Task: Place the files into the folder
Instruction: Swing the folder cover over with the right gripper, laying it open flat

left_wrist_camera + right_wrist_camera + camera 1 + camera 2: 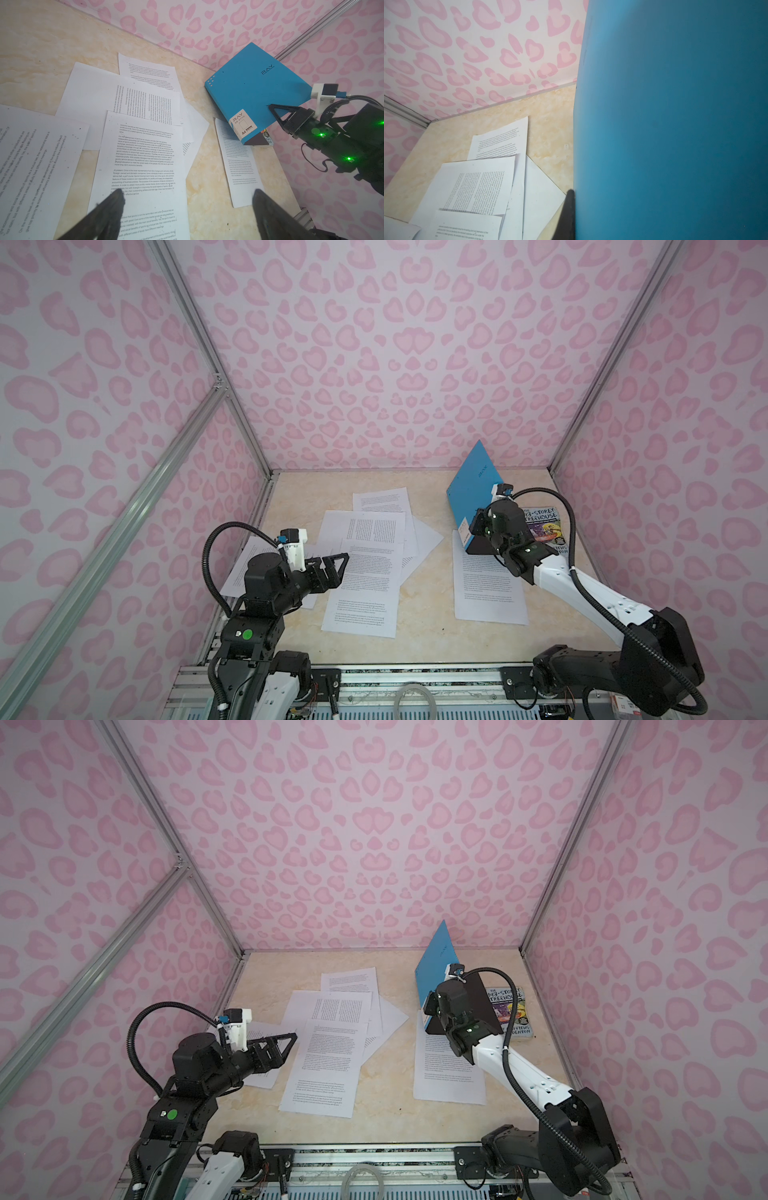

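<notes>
The files [365, 572] are lying fanned and overlapping mid-table [415, 639], with one more sheet [488, 589] apart on the right, its far end apparently tucking under the folder [473, 481]. It is thin, limp paper lying flat, so it is probably calling for a lift at an overhanging corner or edge. The folder is sitting back right with its stiff blue cover raised, and the right gripper [274, 109] is pinching that cover's edge. The left gripper [188, 199] is hovering over the pile, fingers spread wide. A paperback [544, 526] is lying just beside the folder.
</notes>
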